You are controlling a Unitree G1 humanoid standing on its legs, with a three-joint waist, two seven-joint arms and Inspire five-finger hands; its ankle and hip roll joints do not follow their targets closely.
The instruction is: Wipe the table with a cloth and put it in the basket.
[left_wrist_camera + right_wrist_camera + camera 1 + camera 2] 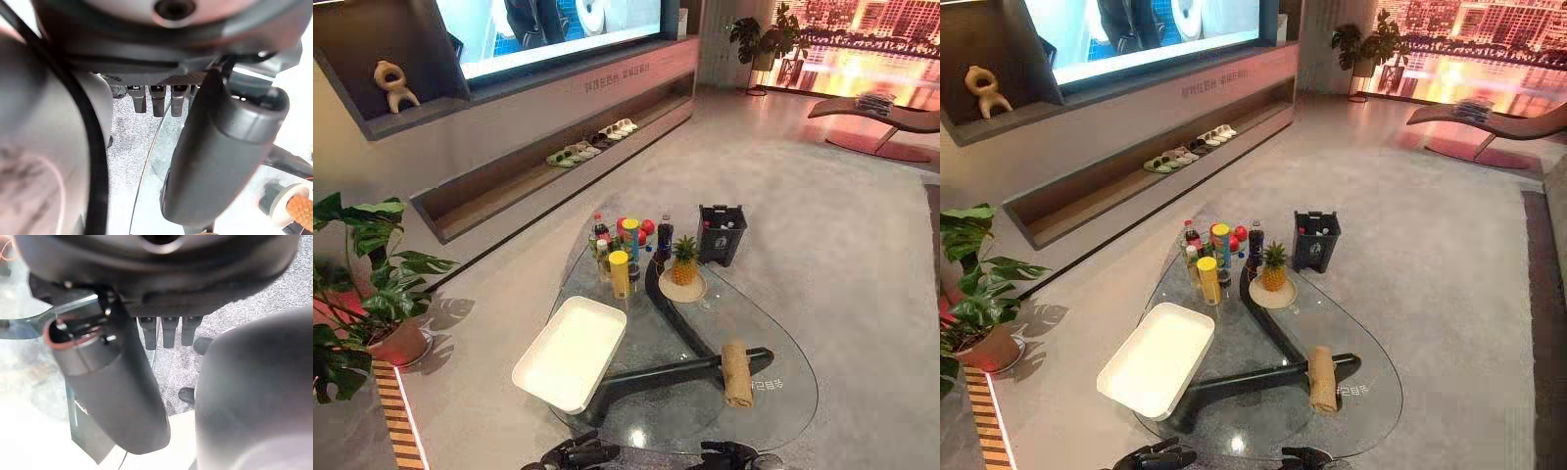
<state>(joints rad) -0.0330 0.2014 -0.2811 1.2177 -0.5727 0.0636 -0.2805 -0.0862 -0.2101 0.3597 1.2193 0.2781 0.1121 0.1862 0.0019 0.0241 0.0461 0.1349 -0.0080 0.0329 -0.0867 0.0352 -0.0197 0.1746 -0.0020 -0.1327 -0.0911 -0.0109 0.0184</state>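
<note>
Left hand (570,455) and right hand (728,454) held well above the near edge of the rounded clear glass table (759,313). Left fingers (140,102) loose and apart, holding nothing; right fingers (169,336) the same. Rolled tan cloth (737,374) lies on the glass ahead of the right fingers, not touching them. White rectangular tray (570,352) ahead of the left fingers. Well beyond both: pineapple (684,261) on a round pale plate (665,287), cluster of bottles and cans (625,247), black basket (722,235) at the table's far edge; cannot tell whether it stands on glass or floor
</note>
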